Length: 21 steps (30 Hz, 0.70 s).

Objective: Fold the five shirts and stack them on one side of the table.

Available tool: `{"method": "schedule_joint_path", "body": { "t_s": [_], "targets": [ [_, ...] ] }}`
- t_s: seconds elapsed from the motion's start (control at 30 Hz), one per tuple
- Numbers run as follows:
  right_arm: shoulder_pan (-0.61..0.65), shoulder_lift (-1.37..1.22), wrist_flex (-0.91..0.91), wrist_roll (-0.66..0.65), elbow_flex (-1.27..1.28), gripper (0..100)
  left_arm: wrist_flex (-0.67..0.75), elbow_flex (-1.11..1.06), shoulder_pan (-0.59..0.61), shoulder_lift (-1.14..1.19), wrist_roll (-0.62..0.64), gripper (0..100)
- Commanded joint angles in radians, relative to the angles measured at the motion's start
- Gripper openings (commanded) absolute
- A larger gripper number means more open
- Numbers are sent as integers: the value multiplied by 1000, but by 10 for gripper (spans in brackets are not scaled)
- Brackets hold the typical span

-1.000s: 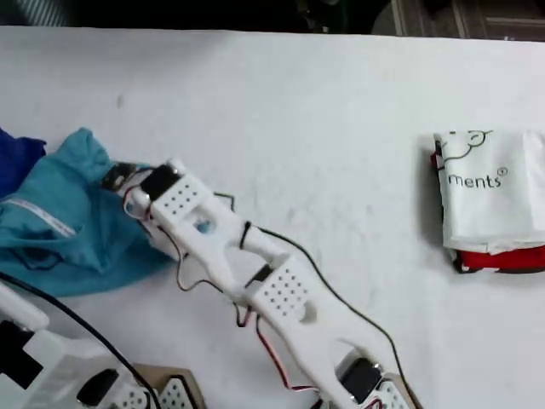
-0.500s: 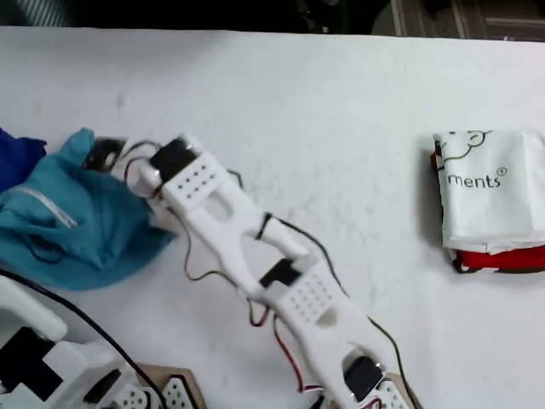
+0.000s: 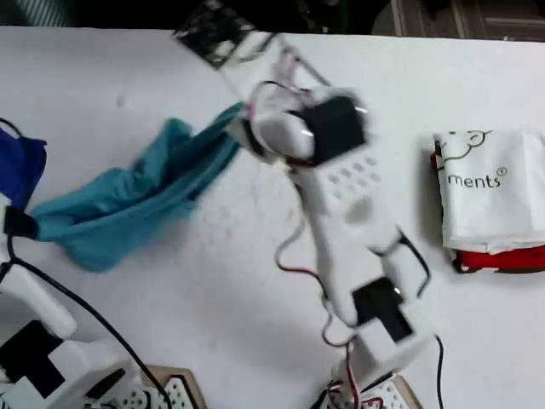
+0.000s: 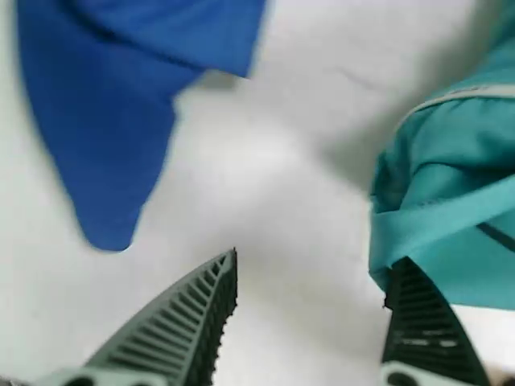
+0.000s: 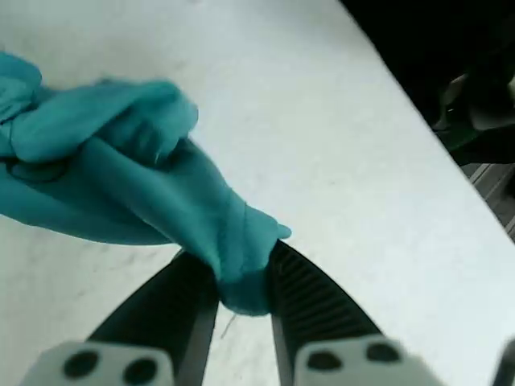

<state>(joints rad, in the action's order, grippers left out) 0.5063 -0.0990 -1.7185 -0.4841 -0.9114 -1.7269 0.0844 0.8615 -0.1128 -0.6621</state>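
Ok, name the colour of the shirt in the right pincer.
Teal shirt; right wrist view shows it best.

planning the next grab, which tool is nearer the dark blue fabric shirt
Left. The left tool is open just short of the dark blue fabric shirt, which lies ahead of its fingertips. The right tool is farther off, shut on the teal fabric shirt.

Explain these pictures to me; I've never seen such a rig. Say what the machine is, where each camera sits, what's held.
These are two white robot arms at a table. One picture looks down from overhead; the other two come from cameras on the arms' wrists. The right gripper is shut on one end of a teal shirt. The left gripper is open above the table, between that shirt and a blue shirt. To one side lies a folded stack: white shirt on red shirt.
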Motion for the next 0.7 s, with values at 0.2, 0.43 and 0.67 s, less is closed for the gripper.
{"method": "schedule_joint_path", "body": {
  "t_s": [0.2,0.43,0.67],
  "targets": [
    [-111,249,147,-3,-11,19,-60,-29,-128,-64,-207,301],
    [-168,249,295,0,-9,19,-44,-28,-252,-260,-155,301],
    [-166,211,314,-5,0,19,172,-37,-280,-409,272,301]
  ]
}}
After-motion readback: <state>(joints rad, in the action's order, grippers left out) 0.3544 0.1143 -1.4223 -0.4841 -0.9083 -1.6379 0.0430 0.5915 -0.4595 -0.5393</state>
